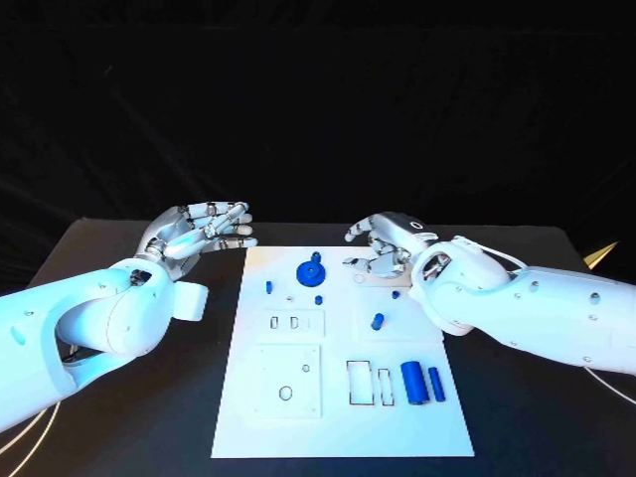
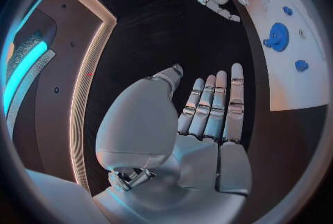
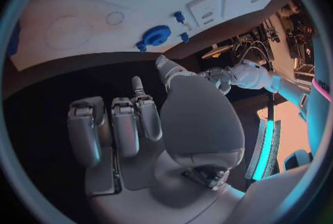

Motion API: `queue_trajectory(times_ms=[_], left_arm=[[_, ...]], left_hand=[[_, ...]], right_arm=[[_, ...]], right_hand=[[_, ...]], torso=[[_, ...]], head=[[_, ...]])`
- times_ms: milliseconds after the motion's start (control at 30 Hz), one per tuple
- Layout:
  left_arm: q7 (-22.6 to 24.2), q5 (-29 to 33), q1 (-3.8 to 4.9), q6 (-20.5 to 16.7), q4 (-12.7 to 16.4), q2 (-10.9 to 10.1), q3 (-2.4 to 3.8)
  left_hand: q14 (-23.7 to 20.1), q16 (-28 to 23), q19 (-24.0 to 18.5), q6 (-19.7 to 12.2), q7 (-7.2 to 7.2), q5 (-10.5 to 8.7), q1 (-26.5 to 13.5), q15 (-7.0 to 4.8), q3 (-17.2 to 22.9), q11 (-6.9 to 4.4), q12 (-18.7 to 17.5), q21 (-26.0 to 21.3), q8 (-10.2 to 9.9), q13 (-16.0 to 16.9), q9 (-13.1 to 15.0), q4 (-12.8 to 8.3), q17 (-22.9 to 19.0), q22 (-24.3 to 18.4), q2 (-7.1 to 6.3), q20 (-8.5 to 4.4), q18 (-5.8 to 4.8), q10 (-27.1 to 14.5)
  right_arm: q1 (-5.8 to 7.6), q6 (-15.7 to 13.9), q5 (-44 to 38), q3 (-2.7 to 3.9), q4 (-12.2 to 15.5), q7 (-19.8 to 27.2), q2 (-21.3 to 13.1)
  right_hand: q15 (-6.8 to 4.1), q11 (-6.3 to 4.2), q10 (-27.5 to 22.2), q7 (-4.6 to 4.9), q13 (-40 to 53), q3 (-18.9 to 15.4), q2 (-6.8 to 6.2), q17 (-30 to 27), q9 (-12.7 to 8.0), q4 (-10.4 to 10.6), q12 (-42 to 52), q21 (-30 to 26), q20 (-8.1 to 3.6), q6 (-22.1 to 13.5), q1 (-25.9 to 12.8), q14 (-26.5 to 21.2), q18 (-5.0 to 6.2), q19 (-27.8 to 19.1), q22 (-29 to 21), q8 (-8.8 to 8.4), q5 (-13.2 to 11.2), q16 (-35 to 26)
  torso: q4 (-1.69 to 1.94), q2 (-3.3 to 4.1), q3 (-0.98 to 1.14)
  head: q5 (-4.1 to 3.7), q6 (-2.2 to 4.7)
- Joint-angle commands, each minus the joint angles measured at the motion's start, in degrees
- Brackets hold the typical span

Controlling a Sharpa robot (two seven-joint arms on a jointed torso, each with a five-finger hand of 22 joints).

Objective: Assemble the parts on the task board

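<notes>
Black tabletop carries your white rectangular task board (image 1: pixel 340 417), both silver hands, left (image 1: pixel 204 231) and right (image 1: pixel 383 246), empty, fingers apart at its far edge; next, probably grasp the blue toothed gear (image 1: pixel 311 272).

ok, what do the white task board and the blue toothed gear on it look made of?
White task board: likely matte plastic, judging by its flat, even surface with moulded-looking recesses and no glare. Blue toothed gear: probably plastic too, uniform saturated blue with no metallic shine. Neither is certain from looks.
</notes>
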Motion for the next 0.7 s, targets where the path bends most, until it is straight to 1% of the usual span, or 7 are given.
queue_trajectory(times_ms=[33, 133, 200, 233, 433, 667, 700], left_arm=[[0.43, 0.08, 0.02, 0.85, -0.13, 0.13, 0.04], [0.47, 0.08, 0.00, 0.95, -0.23, 0.19, 0.04], [0.52, 0.08, -0.02, 1.13, -0.23, 0.20, 0.04], [0.55, 0.08, -0.04, 1.29, -0.23, 0.21, 0.03], [0.71, 0.08, -0.14, 1.96, -0.34, 0.32, 0.02], [0.77, 0.08, -0.25, 2.11, -0.44, 0.38, 0.01], [0.78, 0.08, -0.27, 2.11, -0.47, 0.38, 0.01]], left_hand=[[-0.38, 0.24, -0.24, -0.37, 2.71, -0.19, 0.61, -0.15, -0.30, -0.04, -0.34, 0.38, 0.09, -0.09, -0.05, -0.01, 0.09, 0.07, -0.08, -0.02, 0.54, -0.47], [-0.38, 0.24, -0.24, -0.37, 2.71, -0.19, 0.61, -0.15, -0.30, -0.04, -0.34, 0.38, 0.09, -0.09, -0.05, -0.01, 0.09, 0.07, -0.08, -0.02, 0.54, -0.47], [-0.43, 0.30, -0.27, -0.37, 2.71, -0.19, 0.59, -0.14, -0.32, -0.03, -0.34, 0.40, 0.10, -0.08, -0.05, 0.02, 0.10, 0.09, -0.05, -0.01, 0.54, -0.47], [-0.43, 0.30, -0.27, -0.37, 2.71, -0.19, 0.59, -0.14, -0.32, -0.03, -0.34, 0.40, 0.10, -0.08, -0.05, 0.02, 0.10, 0.09, -0.05, -0.01, 0.54, -0.47], [-0.47, 0.43, -0.31, -0.21, 2.67, -0.19, 0.62, -0.15, -0.33, -0.08, -0.20, 0.46, 0.22, -0.03, -0.01, 0.03, 0.12, 0.12, 0.01, -0.01, 0.54, -0.23], [-0.48, 0.45, -0.31, -0.19, 2.66, -0.19, 0.63, -0.15, -0.34, -0.09, -0.18, 0.47, 0.23, -0.02, -0.01, 0.02, 0.13, 0.12, 0.01, -0.01, 0.55, -0.20], [-0.48, 0.45, -0.31, -0.19, 2.66, -0.19, 0.63, -0.15, -0.34, -0.09, -0.18, 0.47, 0.23, -0.02, -0.01, 0.02, 0.13, 0.12, 0.01, -0.01, 0.55, -0.20]], right_arm=[[0.42, -0.36, 10.64, 0.01, 1.60, 6.35, -2.91], [0.65, 0.65, 15.26, 0.01, 2.12, 10.02, -5.45], [0.73, 0.60, 18.51, -0.01, 2.24, 13.20, -7.28], [0.74, 0.78, 19.77, -0.02, 2.24, 14.58, -8.28], [0.54, 3.53, 22.50, -0.18, 0.08, 19.45, -12.20], [-0.58, 6.38, 21.76, -0.25, -2.81, 21.22, -13.46], [-0.86, 6.74, 21.40, -0.26, -3.20, 21.26, -13.45]], right_hand=[[0.30, 0.32, -0.45, 0.02, 8.04, 0.75, 0.61, 15.05, -0.11, -0.51, -0.64, 0.26, 0.25, 0.42, 0.63, 6.06, -0.39, 5.90, 15.08, -0.06, 0.14, 0.22], [0.17, 0.21, -1.57, -0.10, 6.97, 1.70, 0.62, 13.59, -0.13, -1.62, -1.92, -0.54, 0.16, 1.08, 1.62, 5.69, -0.13, 5.39, 14.25, 0.17, 0.11, -0.26], [-0.04, -0.09, -6.98, -0.25, 1.64, 4.16, 0.72, 9.34, -0.15, -3.72, -8.23, -6.47, -0.19, 2.12, 3.63, 4.50, 1.70, 1.69, 8.37, 0.90, 0.06, -1.98], [-0.21, -0.07, -7.76, -0.24, 0.83, 4.82, 0.41, 9.06, -0.22, -4.60, -9.17, -6.98, -0.21, 1.90, 4.51, 4.43, 1.82, 1.42, 7.92, 0.90, 0.11, -2.15], [-0.20, -0.04, -8.00, -0.23, 0.38, 5.13, -0.92, 9.31, -0.37, -5.26, -9.61, -6.84, -0.24, 1.55, 4.21, 4.54, 1.72, 1.67, 8.14, 0.97, -0.02, -2.12], [-0.10, 0.10, -7.56, -0.08, 0.78, 5.12, -2.13, 10.45, -0.67, -5.89, -9.08, -6.20, -0.19, 0.28, 4.15, 4.86, 1.49, 2.17, 8.82, 0.55, -0.02, -1.68], [-0.08, 0.12, -7.56, -0.06, 0.79, 5.09, -2.24, 10.53, -0.70, -5.94, -9.06, -6.15, -0.18, 0.13, 4.13, 4.89, 1.48, 2.21, 8.87, 0.50, -0.02, -1.65]], torso=[[-0.56, -0.29, 0.28], [-0.87, -0.45, 0.44], [-0.99, -0.49, 0.48], [-1.13, -0.50, 0.54], [-1.43, -0.61, 0.84], [-1.31, -0.52, 1.18], [-1.31, -0.53, 1.12]], head=[[0.22, 0.21], [0.13, 0.29], [-0.05, 0.34], [-0.21, 0.32], [-0.90, -0.01], [-1.09, -0.49], [-1.10, -0.58]])
